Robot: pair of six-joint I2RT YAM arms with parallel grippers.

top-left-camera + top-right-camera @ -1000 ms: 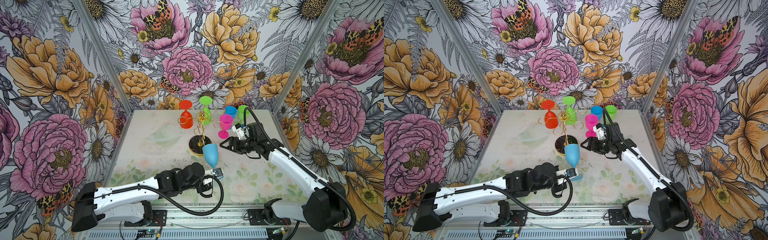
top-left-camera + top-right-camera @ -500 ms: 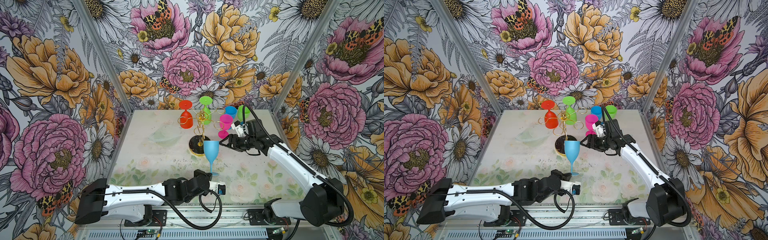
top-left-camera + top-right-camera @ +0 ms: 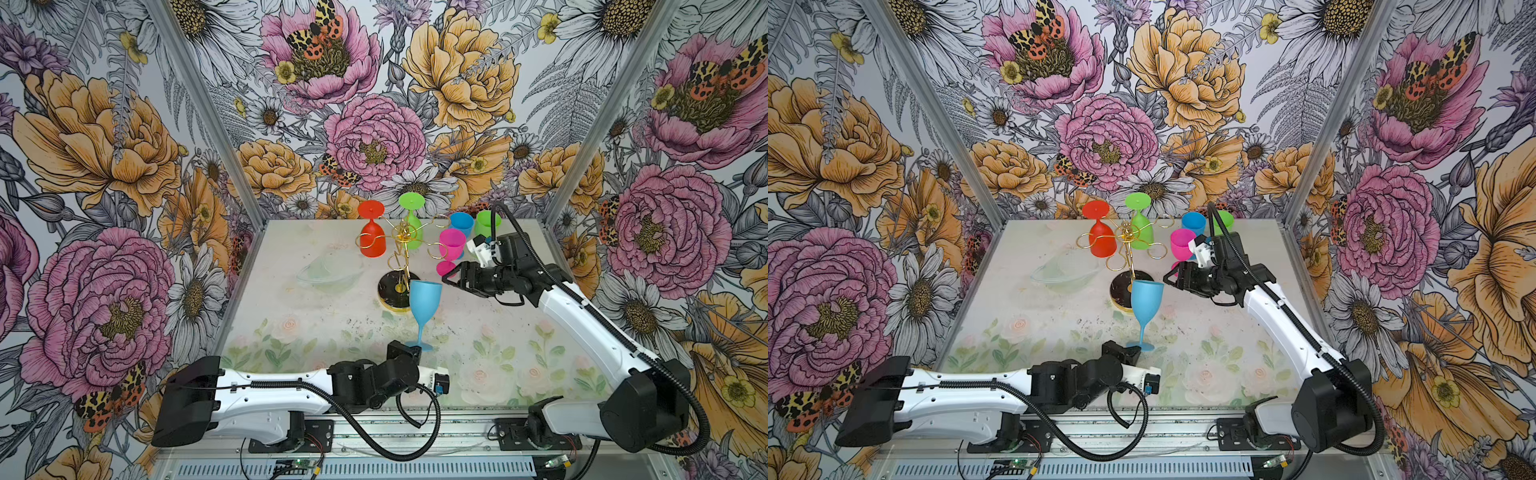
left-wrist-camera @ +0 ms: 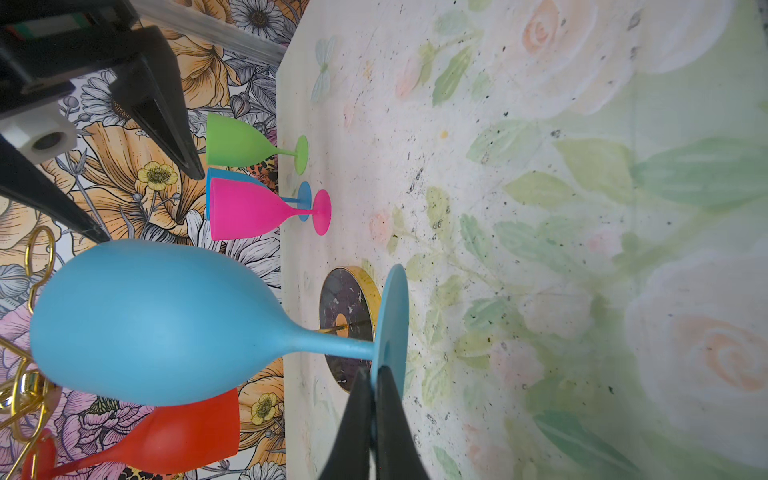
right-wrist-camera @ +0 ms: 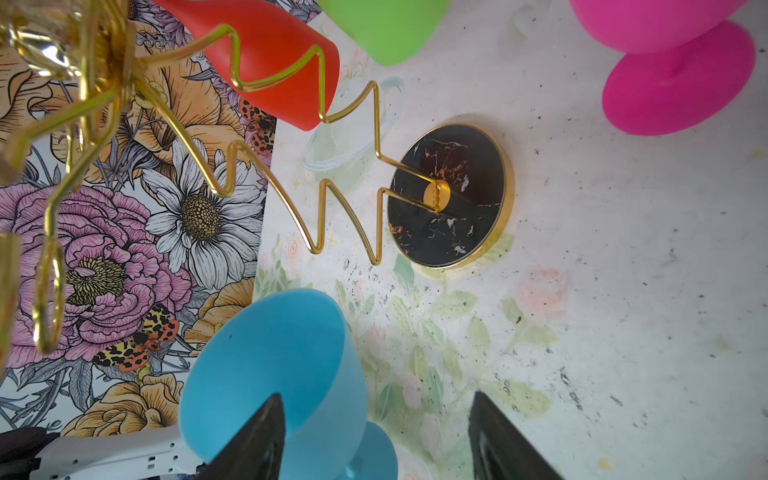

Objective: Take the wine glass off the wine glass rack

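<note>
Looks like the lead-up to a mid-air handover at the end of a removal. Pinches the foot rim of the light blue wine glass (image 3: 424,301) between the pressed-together fingers of the left gripper (image 4: 374,384), at lower centre of both top views. Holds it upright over the table (image 3: 299,328), just in front of the black marble-like base of the wine glass rack (image 3: 1121,291) and clear of every gold hook. Keeps the foot well above the surface. Hovers the right gripper (image 3: 451,279) at centre right, jaws spread wide and empty, just beside the bowl without touching it.

Shows, at upper centre, a red wine glass (image 3: 372,243) and a green wine glass (image 3: 412,232) hanging upside-down on the rack. Shows also a pink wine glass (image 3: 451,245), a darker blue wine glass (image 3: 461,221) and a second green wine glass (image 3: 487,223) upright on the table behind the right gripper.

Next, probably: close the right gripper on the bowl, then part the left fingers from the foot. Calls for care, given a tall bowl on a thin stem that likely tips easily, with the rack and the right fingertips close by.

Finds no brand, label or legible writing anywhere, only floral print on walls and tabletop.
</note>
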